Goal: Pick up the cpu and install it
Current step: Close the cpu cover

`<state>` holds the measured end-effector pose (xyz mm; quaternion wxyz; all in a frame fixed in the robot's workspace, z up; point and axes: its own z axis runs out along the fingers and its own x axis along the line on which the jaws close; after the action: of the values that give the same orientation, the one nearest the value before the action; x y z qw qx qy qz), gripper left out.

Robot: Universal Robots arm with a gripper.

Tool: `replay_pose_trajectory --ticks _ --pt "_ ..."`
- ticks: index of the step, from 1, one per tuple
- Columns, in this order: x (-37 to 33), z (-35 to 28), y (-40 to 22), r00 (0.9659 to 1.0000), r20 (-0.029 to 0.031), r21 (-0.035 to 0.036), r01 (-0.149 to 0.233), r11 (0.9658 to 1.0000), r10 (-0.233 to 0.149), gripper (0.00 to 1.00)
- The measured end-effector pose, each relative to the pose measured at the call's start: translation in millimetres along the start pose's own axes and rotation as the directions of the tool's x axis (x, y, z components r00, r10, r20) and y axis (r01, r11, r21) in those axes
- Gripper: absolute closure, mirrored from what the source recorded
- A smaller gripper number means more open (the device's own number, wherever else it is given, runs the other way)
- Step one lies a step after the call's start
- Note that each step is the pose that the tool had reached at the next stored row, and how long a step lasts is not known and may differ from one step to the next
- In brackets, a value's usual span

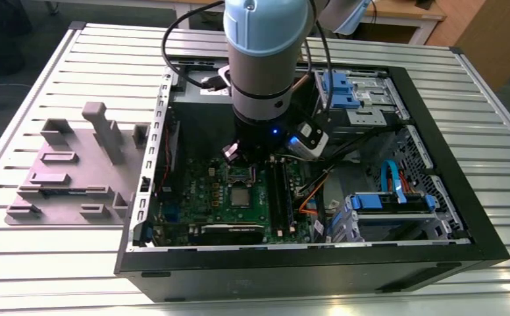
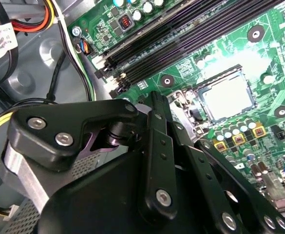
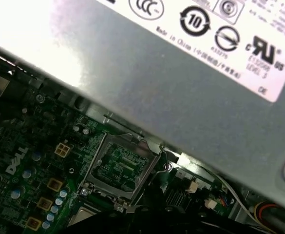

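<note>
The cpu (image 1: 239, 195) is a small silvery square lying flat in its socket on the green motherboard (image 1: 202, 204) inside the open computer case. In the second wrist view the cpu (image 2: 228, 100) sits level inside the socket, apart from the black gripper linkage (image 2: 157, 161) in the foreground. My gripper (image 1: 237, 156) hangs over the board just behind the cpu, above the raised metal socket frame (image 1: 239, 173). That frame (image 3: 119, 165) stands open in the first wrist view, with green board showing through it. Nothing shows in the gripper's hold.
The grey power-supply box (image 3: 181, 87) is close behind the socket. Black memory slots (image 2: 181, 34) run beside the cpu. Blue drive brackets (image 1: 343, 89) and orange cables (image 1: 312, 194) fill the case's right. A grey parts fixture (image 1: 62, 171) lies outside on the exterior view's left.
</note>
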<state>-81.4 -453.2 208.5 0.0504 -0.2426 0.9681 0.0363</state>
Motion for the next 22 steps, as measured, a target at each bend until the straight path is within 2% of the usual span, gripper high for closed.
replay_pose_trajectory --ticks 11,22 --pt "-1.2 6.9 3.3 1.0 0.0021 -0.0033 -0.004 1.0 0.004 0.89" --pt "0.4 8.0 4.8 1.0 0.0041 -0.0038 -0.004 1.0 0.004 0.89"
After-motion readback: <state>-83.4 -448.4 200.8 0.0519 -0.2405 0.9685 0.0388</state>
